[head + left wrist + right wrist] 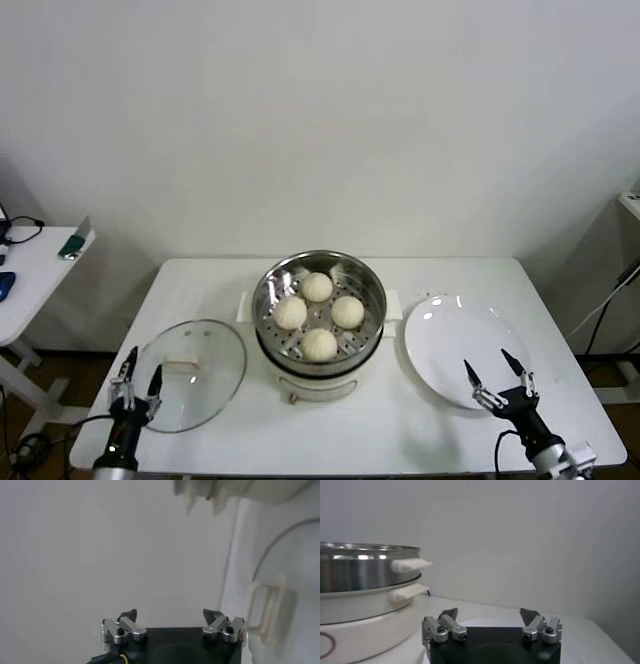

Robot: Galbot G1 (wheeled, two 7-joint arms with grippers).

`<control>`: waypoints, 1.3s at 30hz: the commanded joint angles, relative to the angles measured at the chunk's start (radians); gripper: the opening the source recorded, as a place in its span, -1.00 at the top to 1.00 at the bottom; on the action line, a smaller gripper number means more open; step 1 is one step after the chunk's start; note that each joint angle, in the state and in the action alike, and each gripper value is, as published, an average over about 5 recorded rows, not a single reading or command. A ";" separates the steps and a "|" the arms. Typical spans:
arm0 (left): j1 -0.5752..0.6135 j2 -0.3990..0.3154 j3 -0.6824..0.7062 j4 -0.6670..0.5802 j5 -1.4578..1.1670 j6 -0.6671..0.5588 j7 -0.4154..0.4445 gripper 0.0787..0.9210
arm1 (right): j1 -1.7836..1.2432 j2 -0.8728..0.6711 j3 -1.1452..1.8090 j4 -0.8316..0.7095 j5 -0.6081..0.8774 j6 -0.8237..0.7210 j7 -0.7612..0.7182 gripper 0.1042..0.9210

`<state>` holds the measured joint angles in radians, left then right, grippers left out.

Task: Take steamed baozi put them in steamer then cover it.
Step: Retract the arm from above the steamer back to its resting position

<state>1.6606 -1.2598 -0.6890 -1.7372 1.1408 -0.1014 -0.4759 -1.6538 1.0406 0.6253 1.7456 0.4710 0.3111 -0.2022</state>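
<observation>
Four cream-white baozi [318, 315] lie in the shiny steel steamer [272, 283], which sits on a cream-white pot base [310, 385] at the table's middle. The glass cover [215, 350] with its white bar handle [181, 367] lies flat on the table to the steamer's left. My left gripper [142, 366] is open and empty at the cover's left edge; the cover [280, 565] and its handle [267, 611] show in the left wrist view. My right gripper [490, 366] is open and empty over the front of the white plate [440, 335]. The steamer's side [355, 572] shows in the right wrist view.
The white table [210, 275] carries the empty plate at the right. A second white table [30, 270] with small items stands at the far left. A dark cable [610, 300] hangs at the right edge.
</observation>
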 commanded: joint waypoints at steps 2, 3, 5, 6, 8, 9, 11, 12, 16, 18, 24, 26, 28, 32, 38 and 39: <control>-0.110 0.017 0.010 0.241 0.219 -0.050 -0.091 -0.77 | -0.057 0.085 -0.011 0.008 -0.031 0.079 -0.009 -0.76; -0.122 0.017 0.013 0.257 0.223 -0.052 -0.090 -0.77 | -0.060 0.087 -0.011 0.009 -0.032 0.082 -0.010 -0.76; -0.145 0.019 0.017 0.284 0.228 -0.053 -0.084 -0.77 | -0.066 0.088 -0.009 0.013 -0.032 0.086 -0.011 -0.76; -0.156 0.020 0.019 0.295 0.230 -0.054 -0.081 -0.77 | -0.069 0.088 -0.007 0.015 -0.032 0.087 -0.012 -0.76; -0.178 0.024 0.022 0.315 0.230 -0.055 -0.075 -0.77 | -0.075 0.087 -0.003 0.020 -0.031 0.090 -0.013 -0.76; -0.190 0.026 0.023 0.325 0.230 -0.055 -0.072 -0.77 | -0.078 0.087 -0.001 0.023 -0.031 0.091 -0.014 -0.76; -0.213 0.030 0.026 0.342 0.229 -0.060 -0.064 -0.77 | -0.082 0.088 0.003 0.026 -0.030 0.093 -0.015 -0.76; -0.223 0.032 0.028 0.350 0.228 -0.063 -0.058 -0.77 | -0.083 0.088 0.005 0.028 -0.030 0.094 -0.015 -0.76; -0.253 0.039 0.041 0.359 0.221 -0.066 -0.041 -0.77 | -0.087 0.093 0.007 0.029 -0.032 0.096 -0.017 -0.76; -0.265 0.041 0.047 0.355 0.215 -0.065 -0.031 -0.77 | -0.088 0.096 0.007 0.027 -0.035 0.098 -0.017 -0.76; -0.302 0.048 0.069 0.360 0.178 -0.049 -0.006 -0.76 | -0.093 0.102 0.009 0.026 -0.039 0.102 -0.017 -0.76; -0.307 0.049 0.074 0.363 0.167 -0.043 0.005 -0.74 | -0.095 0.102 0.009 0.027 -0.041 0.103 -0.018 -0.76; -0.309 0.049 0.077 0.371 0.165 -0.037 0.018 -0.67 | -0.096 0.102 0.010 0.027 -0.042 0.104 -0.018 -0.76; -0.309 0.048 0.081 0.394 0.168 -0.034 0.025 -0.41 | -0.094 0.106 0.009 0.027 -0.044 0.106 -0.019 -0.76; -0.305 0.037 0.079 0.400 0.172 -0.039 0.027 0.00 | -0.087 0.114 0.005 0.023 -0.056 0.104 -0.019 -0.76; -0.306 0.034 0.078 0.401 0.172 -0.040 0.027 0.08 | -0.086 0.115 0.004 0.023 -0.058 0.104 -0.018 -0.76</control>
<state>1.3730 -1.2222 -0.6144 -1.3601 1.3163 -0.1428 -0.4618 -1.7395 1.1508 0.6309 1.7694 0.4208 0.4126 -0.2209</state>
